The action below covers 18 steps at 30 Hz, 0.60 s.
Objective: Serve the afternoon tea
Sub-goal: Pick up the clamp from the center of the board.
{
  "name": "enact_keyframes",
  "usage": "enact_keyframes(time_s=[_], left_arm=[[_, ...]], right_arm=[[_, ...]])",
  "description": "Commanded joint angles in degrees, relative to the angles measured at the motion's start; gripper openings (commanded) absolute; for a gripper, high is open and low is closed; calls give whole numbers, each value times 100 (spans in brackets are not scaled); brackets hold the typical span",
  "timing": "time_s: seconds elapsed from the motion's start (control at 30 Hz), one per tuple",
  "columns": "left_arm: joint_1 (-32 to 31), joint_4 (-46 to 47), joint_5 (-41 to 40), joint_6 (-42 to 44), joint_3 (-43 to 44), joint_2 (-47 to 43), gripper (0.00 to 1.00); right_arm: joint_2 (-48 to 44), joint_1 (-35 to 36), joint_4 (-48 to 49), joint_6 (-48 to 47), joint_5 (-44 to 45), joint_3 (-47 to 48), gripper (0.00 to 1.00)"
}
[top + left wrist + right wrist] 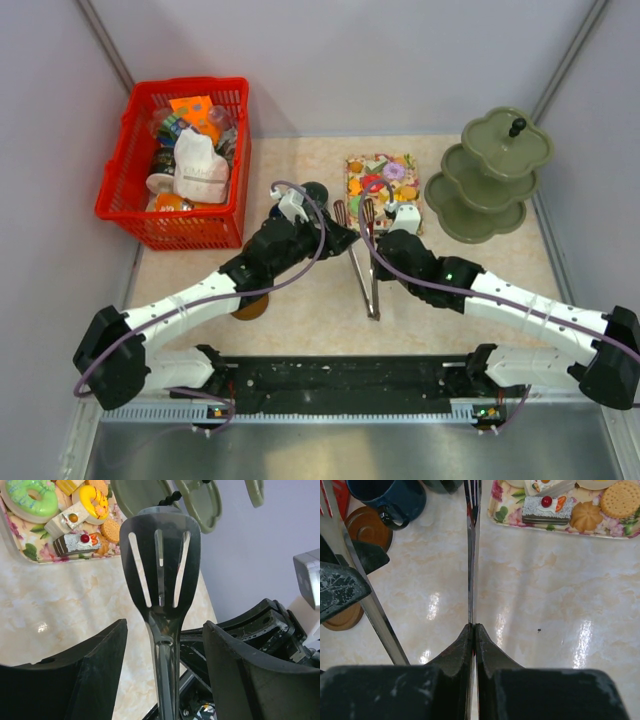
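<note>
The toy pastries lie on a floral tray (381, 183); a green doughnut (32, 497) and a cherry cake slice (547, 507) show in the wrist views. The olive three-tier stand (490, 175) is at the back right. A navy mug (390, 495) stands by a brown saucer (367, 527); a second saucer (250, 305) lies nearer. A dark-green mug (442, 484) shows at the right wrist view's top edge. My right gripper (474, 626) is shut on one arm of the metal tongs (367, 265). My left gripper (165, 625) is open, its fingers on either side of the tongs' other arm, below the slotted head (160, 565), without touching.
A red plastic basket (125, 215) full of mixed clutter stands at the back left. Both arms meet in the middle, just in front of the tray. Grey walls close in the table at the back and sides.
</note>
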Motion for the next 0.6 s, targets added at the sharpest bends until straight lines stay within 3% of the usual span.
enact_keyframes(time_s=[0.0,0.4,0.57], left_arm=[[-29,523,-147,-138,-49,-4,66],[-29,831,-147,-402,-172,119,55],[-29,901,-147,-393,-163,75,45]], right_arm=[[0,79,364,78,123,246,0],[26,79,425,113,123,193,0],[18,79,469,148,53,210,0]])
